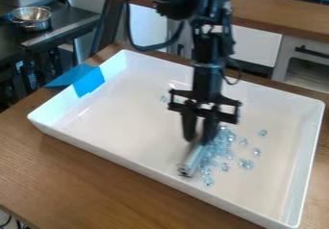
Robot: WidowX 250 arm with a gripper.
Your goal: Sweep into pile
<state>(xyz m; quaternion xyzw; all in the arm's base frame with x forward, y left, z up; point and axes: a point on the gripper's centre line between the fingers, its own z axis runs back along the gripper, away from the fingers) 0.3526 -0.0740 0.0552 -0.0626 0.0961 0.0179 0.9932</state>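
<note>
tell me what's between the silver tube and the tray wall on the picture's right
Clear pieces clustered beside the silver tube, then a few loose ones, then bare floor up to the tray wall, in the camera view.

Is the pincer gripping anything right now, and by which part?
Yes, the pincer seems to hold the silvery tube by its upper end, the one farther from the camera.

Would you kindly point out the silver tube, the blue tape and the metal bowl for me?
Silver tube [192, 161]: camera view, on the middle of its visible length.
Blue tape [89, 82]: camera view, on its lower right part.
Metal bowl [31, 15]: camera view, on its inner surface.
</note>
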